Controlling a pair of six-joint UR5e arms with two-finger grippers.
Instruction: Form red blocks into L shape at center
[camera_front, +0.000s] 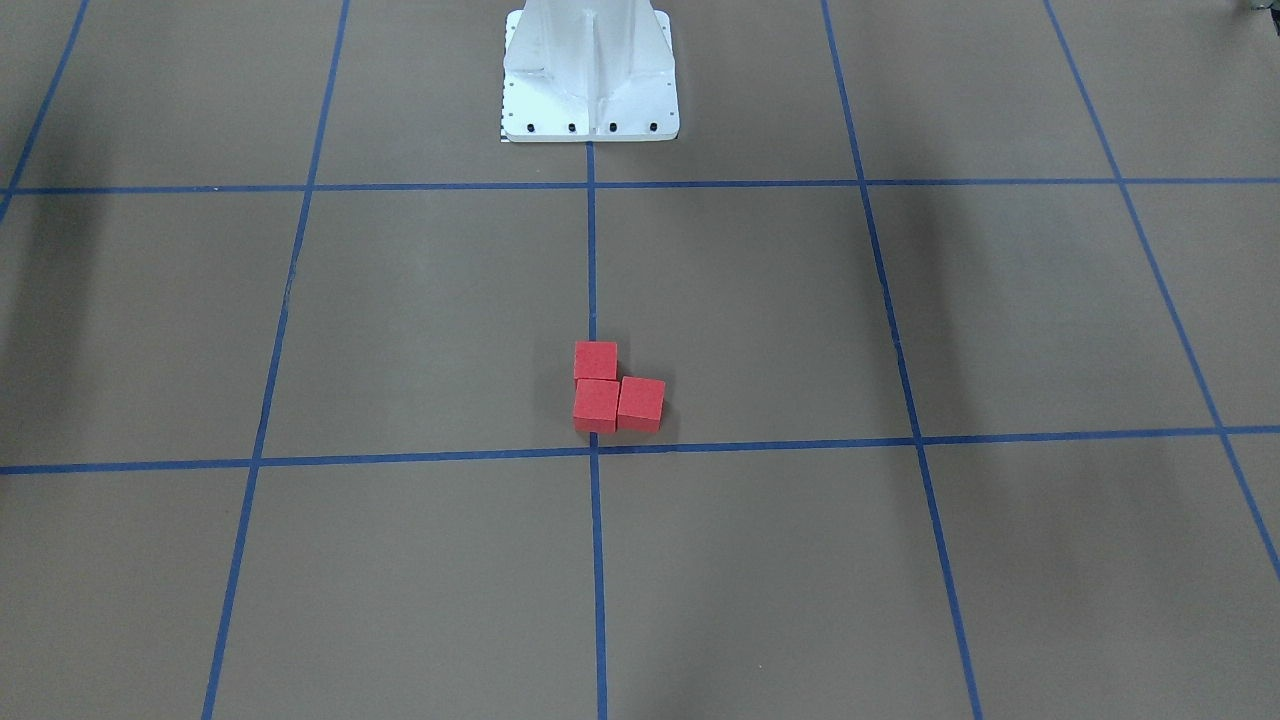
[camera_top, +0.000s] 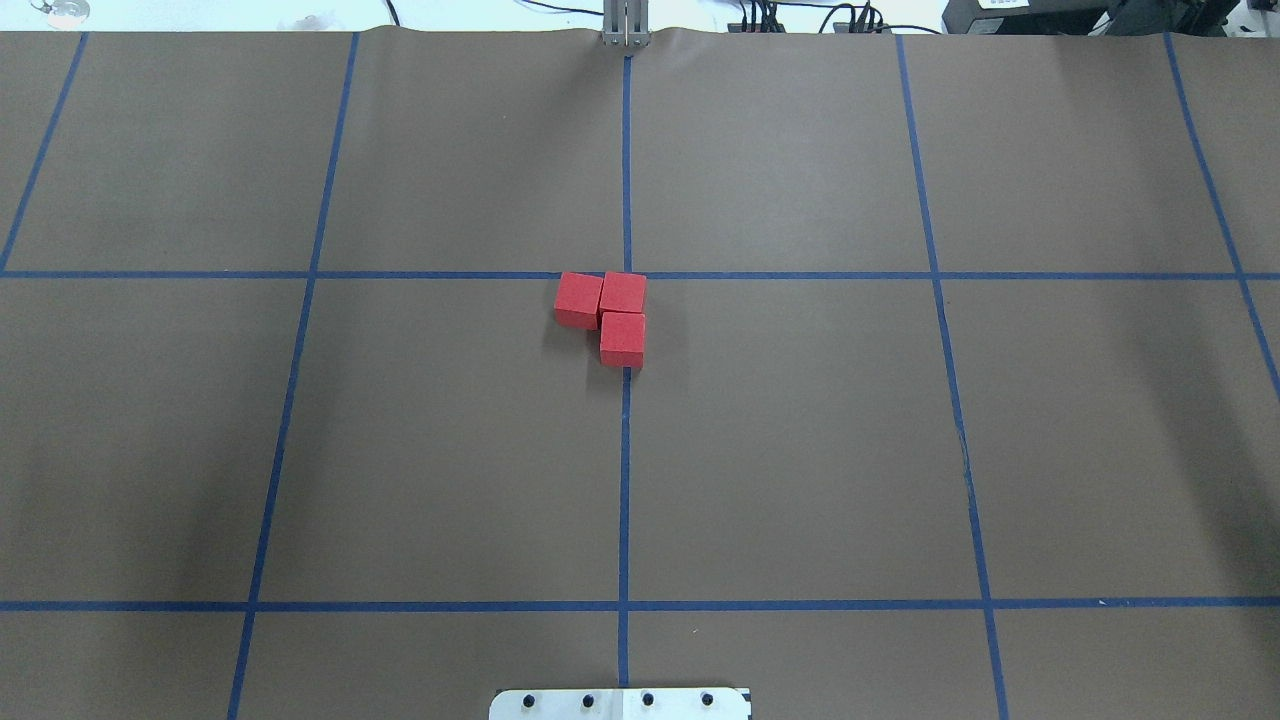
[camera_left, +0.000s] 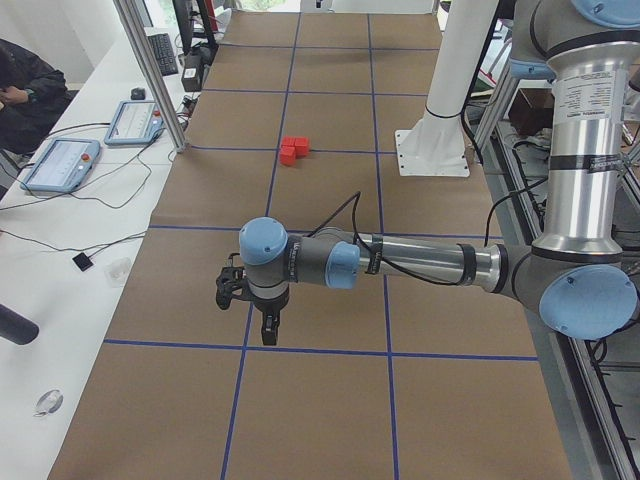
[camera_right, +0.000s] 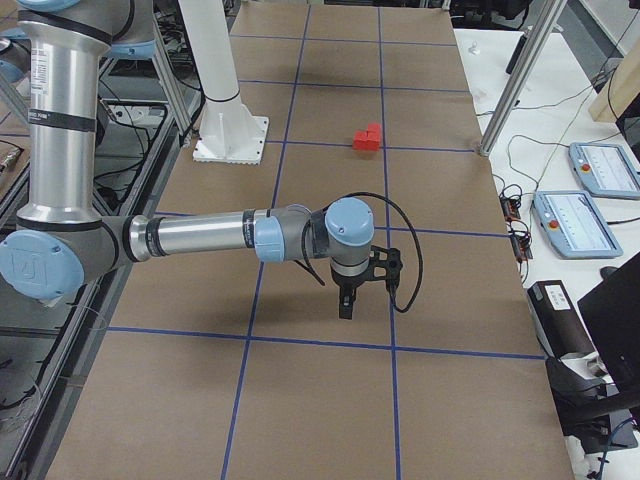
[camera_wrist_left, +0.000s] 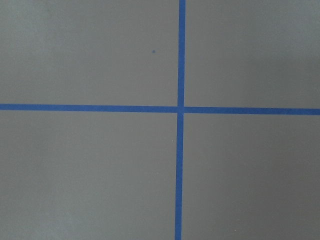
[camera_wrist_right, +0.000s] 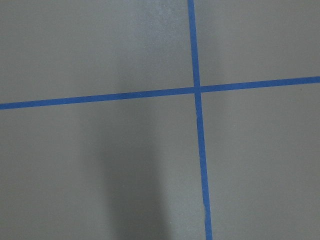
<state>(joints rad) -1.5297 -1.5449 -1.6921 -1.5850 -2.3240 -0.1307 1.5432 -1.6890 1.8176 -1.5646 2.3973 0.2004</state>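
Three red blocks (camera_front: 596, 405) (camera_top: 623, 293) lie touching in an L on the brown paper. The corner block sits at the center (camera_front: 594, 451), the crossing of two blue tape lines. One block (camera_top: 578, 300) is on its left in the overhead view, another (camera_top: 622, 338) is nearer the robot. They appear small in the side views (camera_left: 294, 150) (camera_right: 367, 138). The left gripper (camera_left: 268, 332) hangs fingers-down far from the blocks; I cannot tell if it is open or shut. The right gripper (camera_right: 345, 303) hangs likewise, state unclear. Both wrist views show only tape lines.
The robot's white pedestal (camera_front: 590, 80) stands on the centre line behind the blocks. Slanted metal posts (camera_left: 150, 70) (camera_right: 520, 75) rise at the paper's far edge. Teach pendants (camera_left: 60, 165) (camera_right: 580, 220) and cables lie on the white bench, where a seated person (camera_left: 20, 90) shows.
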